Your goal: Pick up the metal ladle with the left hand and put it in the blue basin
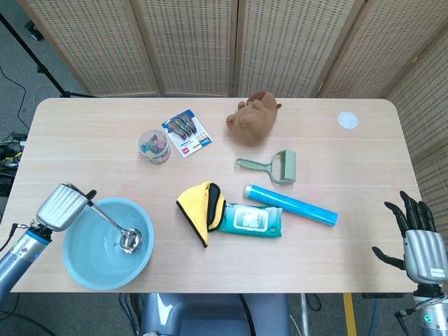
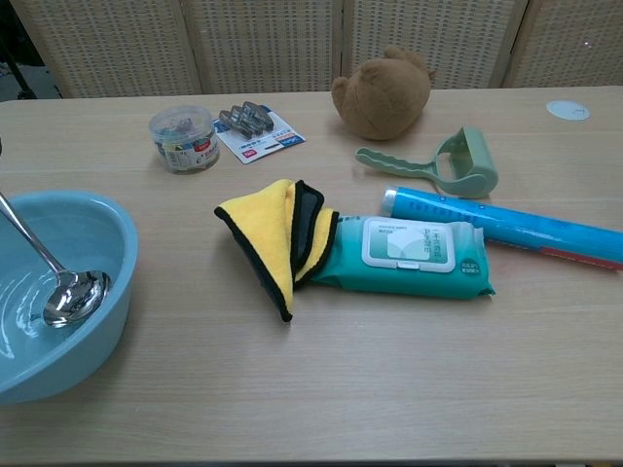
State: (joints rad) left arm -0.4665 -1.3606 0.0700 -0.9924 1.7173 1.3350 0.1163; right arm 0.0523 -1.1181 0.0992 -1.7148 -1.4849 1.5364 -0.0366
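Observation:
The metal ladle [image 1: 115,226] slants down into the blue basin [image 1: 77,260] at the table's front left, its bowl [image 2: 75,297] low inside near the basin floor. My left hand [image 1: 60,207] grips the top of the handle just beyond the basin's left rim. In the chest view the ladle [image 2: 39,253] and the basin [image 2: 107,331] show at the left edge, and the left hand is out of frame there. My right hand [image 1: 418,241] hovers off the table's front right corner, fingers spread, holding nothing.
A yellow cloth [image 1: 199,208], a teal wipes pack [image 1: 250,220] and a blue tube [image 1: 290,204] lie mid-table. Behind them are a green lint roller [image 1: 274,166], a brown plush toy [image 1: 252,117], a jar of clips [image 1: 154,146], a clip card [image 1: 187,131] and a white disc [image 1: 348,120].

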